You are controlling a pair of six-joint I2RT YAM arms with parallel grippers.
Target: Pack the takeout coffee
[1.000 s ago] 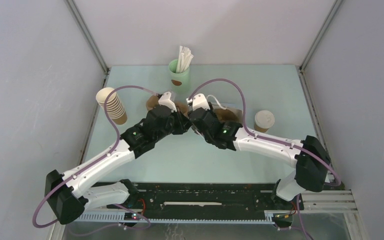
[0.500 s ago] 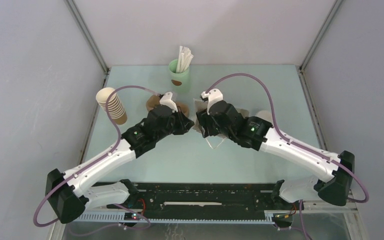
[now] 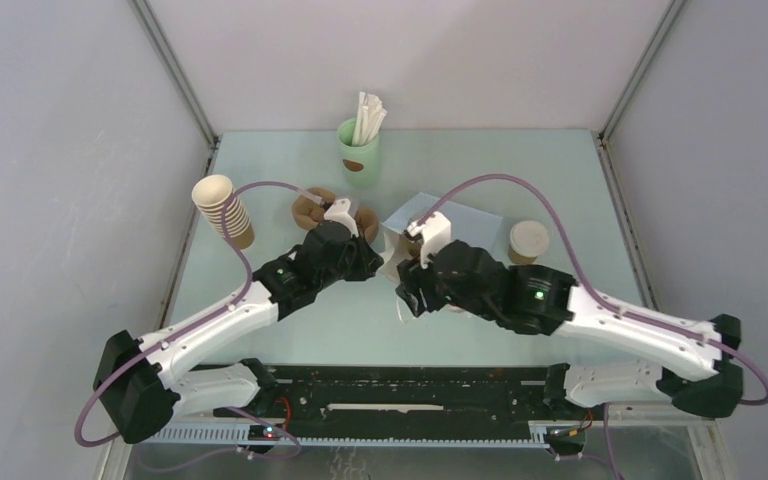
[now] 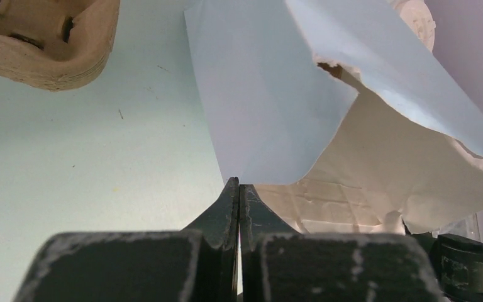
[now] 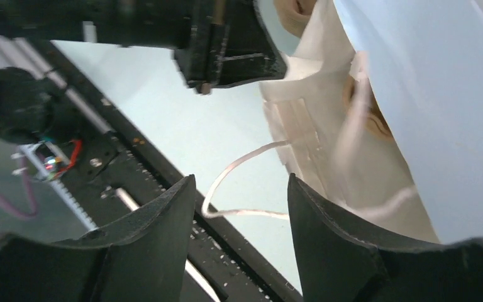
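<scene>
Crowded in the middle of the table [image 3: 360, 322]: 2 arms meet at the pale blue bag [image 3: 442, 212]. The left gripper [image 4: 239, 189] is pinched on its edge and the right gripper [image 5: 240, 182] is spread just beside it, with a bag handle [image 5: 217, 177] looping between its fingers. The pulp carriers [image 3: 312, 208] and cup stack [image 3: 222, 212] block the left side, and the green cup [image 3: 358, 148] guards the far edge. The takeout coffee [image 3: 528, 240] stands right of the bag, near the right arm's cable [image 3: 550, 212]. There's open tabletop along the near rail and in both far corners.

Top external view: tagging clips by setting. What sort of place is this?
Likely a lab robot cell staged as a coffee counter: bare grey walls, stacked paper cups, lidded takeout coffee.
</scene>
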